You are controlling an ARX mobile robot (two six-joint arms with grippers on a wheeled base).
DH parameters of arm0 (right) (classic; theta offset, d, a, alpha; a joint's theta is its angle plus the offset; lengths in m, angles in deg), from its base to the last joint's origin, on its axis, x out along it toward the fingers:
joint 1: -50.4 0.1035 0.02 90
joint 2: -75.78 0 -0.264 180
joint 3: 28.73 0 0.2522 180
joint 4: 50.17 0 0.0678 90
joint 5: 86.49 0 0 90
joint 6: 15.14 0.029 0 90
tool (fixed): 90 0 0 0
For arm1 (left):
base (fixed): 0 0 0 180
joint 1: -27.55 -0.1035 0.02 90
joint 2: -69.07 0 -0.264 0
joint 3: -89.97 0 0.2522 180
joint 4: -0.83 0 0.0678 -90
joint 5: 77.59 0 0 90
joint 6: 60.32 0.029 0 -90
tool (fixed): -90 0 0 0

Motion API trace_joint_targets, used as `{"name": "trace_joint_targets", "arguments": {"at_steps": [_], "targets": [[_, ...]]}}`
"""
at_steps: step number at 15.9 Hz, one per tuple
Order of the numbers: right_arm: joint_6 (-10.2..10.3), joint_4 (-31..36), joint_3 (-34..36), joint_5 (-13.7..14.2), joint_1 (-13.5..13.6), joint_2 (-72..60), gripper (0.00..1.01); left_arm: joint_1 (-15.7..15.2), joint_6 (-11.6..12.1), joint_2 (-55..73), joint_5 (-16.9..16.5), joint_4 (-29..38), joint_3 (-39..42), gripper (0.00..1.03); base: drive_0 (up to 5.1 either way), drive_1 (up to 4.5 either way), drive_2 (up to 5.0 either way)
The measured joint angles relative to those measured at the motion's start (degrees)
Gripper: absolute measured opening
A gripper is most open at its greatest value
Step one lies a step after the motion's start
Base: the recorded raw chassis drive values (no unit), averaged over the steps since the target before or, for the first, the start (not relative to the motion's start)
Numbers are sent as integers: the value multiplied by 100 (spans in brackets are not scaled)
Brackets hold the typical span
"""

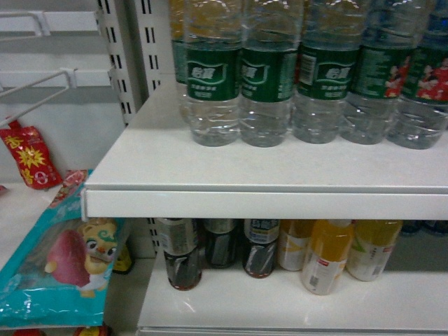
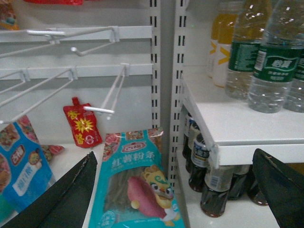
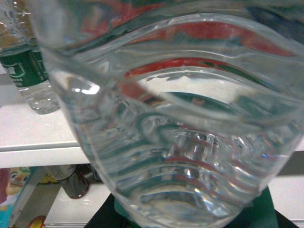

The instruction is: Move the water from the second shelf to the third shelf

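The right claw is mostly hidden: its camera is filled by a water bottle [image 3: 171, 123] pressed right up close, with only dark and green parts at the bottom edge, so whether it grips that bottle cannot be told. The left claw [image 2: 175, 190] hangs wide open and empty, its dark fingers [image 2: 61, 199] low beside a teal snack bag [image 2: 137, 185]. Up on the white shelf [image 1: 210, 175] stands a row of green-label bottles [image 1: 266, 77]; dark cola bottles [image 1: 183, 255] and yellow drinks [image 1: 327, 253] sit on the shelf below.

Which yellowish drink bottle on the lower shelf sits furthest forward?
The middle orange bottle: it stands tilted, ahead of the paler bottle on its left and the yellow bottle on its right.
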Motion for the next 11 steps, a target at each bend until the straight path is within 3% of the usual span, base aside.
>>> {"name": "trace_joint_targets", "arguments": {"at_steps": [11], "targets": [[0, 11, 0, -107, 9, -2, 35, 0, 0, 0, 17, 9, 0, 98, -305, 256, 71]]}}
